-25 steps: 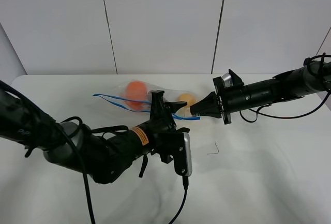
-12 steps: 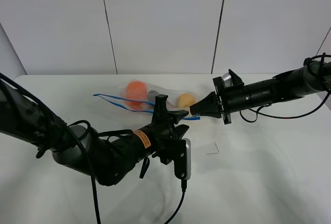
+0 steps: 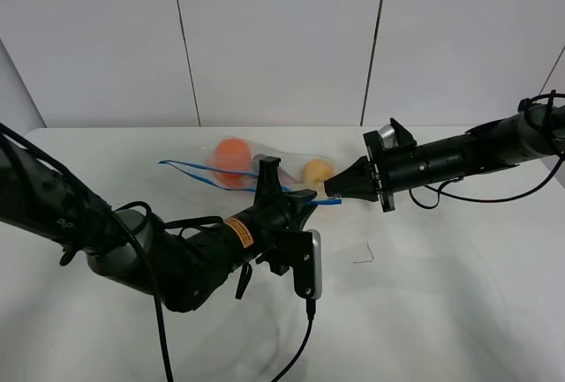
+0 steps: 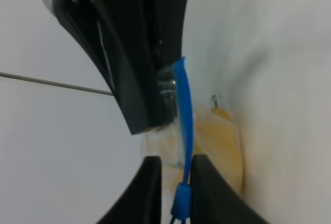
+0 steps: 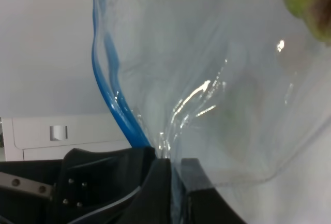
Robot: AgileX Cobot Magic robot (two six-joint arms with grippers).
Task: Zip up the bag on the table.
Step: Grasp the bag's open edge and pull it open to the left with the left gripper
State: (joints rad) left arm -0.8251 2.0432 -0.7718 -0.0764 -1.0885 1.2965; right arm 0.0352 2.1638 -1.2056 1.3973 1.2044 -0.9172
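The clear bag [image 3: 265, 160] lies on the white table [image 3: 441, 267] at the back middle, with an orange [image 3: 232, 154], a yellow pear [image 3: 318, 170] and a partly hidden dark eggplant inside. Its blue zipper strip [image 3: 190, 168] runs along the near edge. My left gripper [image 3: 285, 190] is closing around the strip [image 4: 182, 105] close to its right end; the strip passes between the fingertips [image 4: 151, 185]. My right gripper [image 3: 332, 191] is shut on the bag's right end, pinching the plastic [image 5: 207, 79] beside the blue strip [image 5: 111, 79].
The left arm's cable [image 3: 300, 355] trails toward the table's front edge. A small dark mark [image 3: 364, 254] sits on the table right of the left wrist. White wall panels [image 3: 274, 38] stand behind the table.
My left gripper has shifted slightly along the blue strip and its wrist has turned a little. The right arm and the bag have stayed still.
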